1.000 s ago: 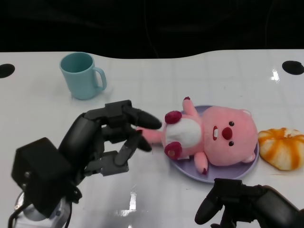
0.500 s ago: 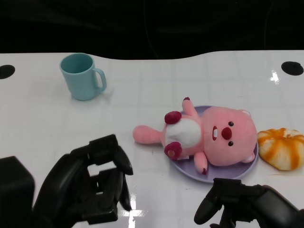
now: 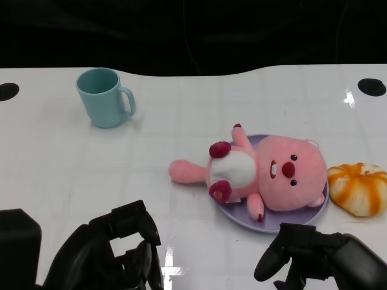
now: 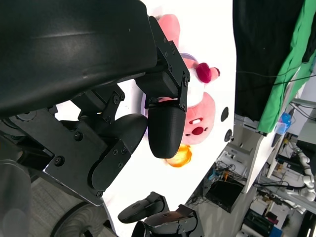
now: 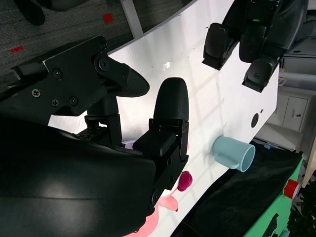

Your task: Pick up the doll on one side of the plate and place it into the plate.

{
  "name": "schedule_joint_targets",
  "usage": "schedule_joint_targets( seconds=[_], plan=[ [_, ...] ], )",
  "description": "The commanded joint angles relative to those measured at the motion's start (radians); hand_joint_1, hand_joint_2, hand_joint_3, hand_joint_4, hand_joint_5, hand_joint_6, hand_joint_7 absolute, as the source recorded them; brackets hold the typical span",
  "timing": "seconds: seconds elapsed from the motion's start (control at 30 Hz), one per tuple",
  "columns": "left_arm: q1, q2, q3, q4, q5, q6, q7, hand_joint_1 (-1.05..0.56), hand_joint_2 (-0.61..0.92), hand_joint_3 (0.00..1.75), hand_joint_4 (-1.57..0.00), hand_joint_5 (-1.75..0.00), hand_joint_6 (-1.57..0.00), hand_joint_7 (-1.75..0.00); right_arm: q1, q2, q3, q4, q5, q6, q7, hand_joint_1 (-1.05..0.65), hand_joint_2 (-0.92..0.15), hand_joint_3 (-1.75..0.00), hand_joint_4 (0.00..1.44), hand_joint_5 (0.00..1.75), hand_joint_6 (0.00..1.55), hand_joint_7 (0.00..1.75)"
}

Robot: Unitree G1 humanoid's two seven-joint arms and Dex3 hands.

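A glossy white table (image 3: 181, 121) with a faint grid of lines fills most of the head view, its wavy far edge running across the upper part of the frame. On it stand a light blue handled mug (image 3: 104, 96) at upper left, a round lavender plate (image 3: 242, 217) right of centre, and an orange-and-white striped pumpkin-shaped toy (image 3: 359, 188) at the right edge, just beside the plate. Two black round marks (image 3: 372, 86) sit on the tabletop near the upper left and upper right edges.

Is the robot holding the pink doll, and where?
No. Neither the left hand nor the right hand holds anything; the doll lies on the plate.
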Motion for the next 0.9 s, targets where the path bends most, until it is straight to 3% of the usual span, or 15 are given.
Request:
schedule_joint_targets(
  seconds=[0.03,0.9],
  plan=[
    [0.01,0.019,-0.001,0.008,0.0,0.003,-0.002,-0.14,0.32,1.56,-0.92,-1.75,-0.74,-1.75,0.015,0.004,-0.02,0.01,0.015,-0.044,-0.007,-0.1,-0.66,-0.9,0.64,1.57,0.61,1.2],
    [0.004,0.046,0.006,0.007,-0.013,0.042,-0.002,-0.17,0.37,1.48,-0.9,-1.75,-0.72,-1.75,0.043,0.015,-0.031,0.017,0.022,-0.092,-0.014,-0.12,-0.65,-0.92,0.62,1.6,0.58,1.24]
  ],
)
